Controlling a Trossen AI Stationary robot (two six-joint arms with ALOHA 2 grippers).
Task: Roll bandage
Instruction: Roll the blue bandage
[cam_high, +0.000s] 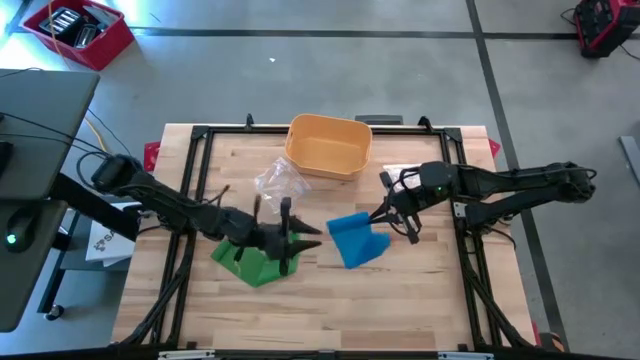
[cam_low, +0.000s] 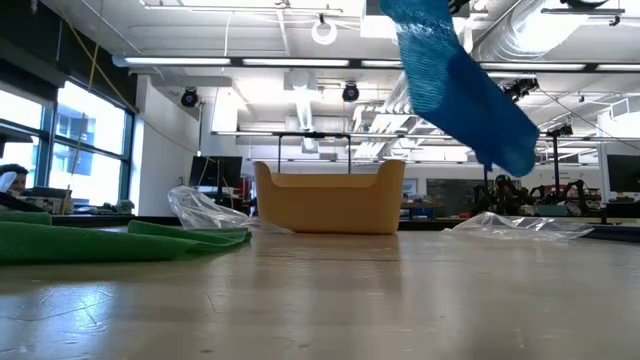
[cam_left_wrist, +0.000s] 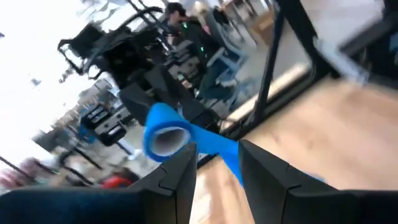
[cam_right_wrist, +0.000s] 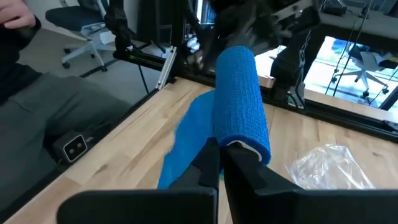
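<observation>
Blue bandage roll (cam_right_wrist: 239, 102) held up off the table (cam_high: 420, 300), near table centre, between the two arms. Right gripper (cam_right_wrist: 221, 149) clenched on the near end of the roll, at the white core edge; grip at one end probably meant to leave the rest of the roll free for winding. Loose tail (cam_high: 352, 240) hanging from the roll down toward the wood, so not yet fully rolled.

Left gripper (cam_left_wrist: 217, 158) just beside the opposite end of the roll, fingers (cam_left_wrist: 180, 174) parted, nothing between them; hollow white core (cam_left_wrist: 168, 138) facing straight into the left wrist view. Judged: released or mid-regrasp, positioned to take the free end or steady the roll while the tail is wound.

Long axis of the roll: roughly horizontal, slightly tilted, running from right gripper toward left gripper, i.e. across the table left-right in the high view. Tail falling roughly square to that axis.

Elsewhere: green cloth (cam_high: 245, 262) under the left arm, tan bin (cam_high: 328, 147) at the far edge, clear plastic wrapper (cam_high: 278, 180) beside it; all apart from the bandage, likely set aside to keep the working area free.

Risk noted: single-end grip, roll could droop or twist.
</observation>
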